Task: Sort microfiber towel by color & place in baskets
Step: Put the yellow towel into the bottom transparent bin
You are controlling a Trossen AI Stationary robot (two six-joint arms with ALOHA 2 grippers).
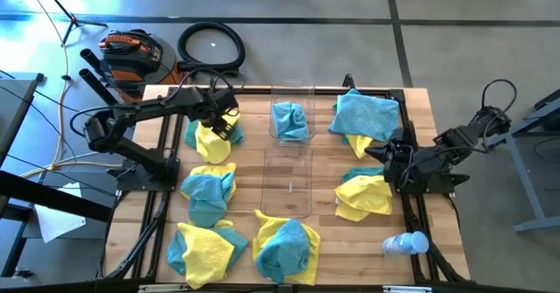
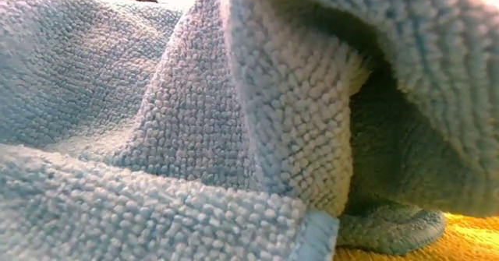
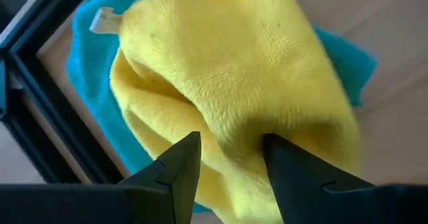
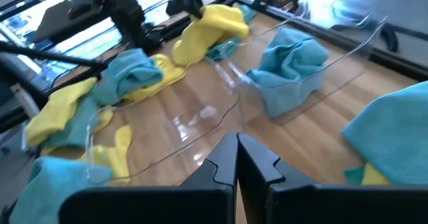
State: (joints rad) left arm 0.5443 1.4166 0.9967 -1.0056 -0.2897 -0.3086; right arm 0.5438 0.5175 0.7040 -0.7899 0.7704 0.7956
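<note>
Left jaws parted over a bright yellow fuzzy microfiber towel (image 1: 213,143) at the table's far-left corner.

That crumpled yellow towel lay atop a teal-blue fuzzy towel (image 3: 90,77), its bunched mass showing no clear long axis; the left gripper (image 3: 231,158) stood over it with jaws moderately apart, tips pressed into a fold of the cloth without pinching it. Beside it, the far clear thin-walled plastic basket (image 1: 291,109) held one teal-blue towel (image 1: 290,121); the near clear plastic basket (image 1: 288,181), long axis running away from the table's front edge, held nothing. Other yellow-and-teal piles lay around the wooden slatted table (image 1: 328,157). The right gripper (image 4: 237,160) hovered at the right side, jaws closed together, holding nothing. A white plastic bottle (image 1: 405,243) lay near the front-right corner.
</note>
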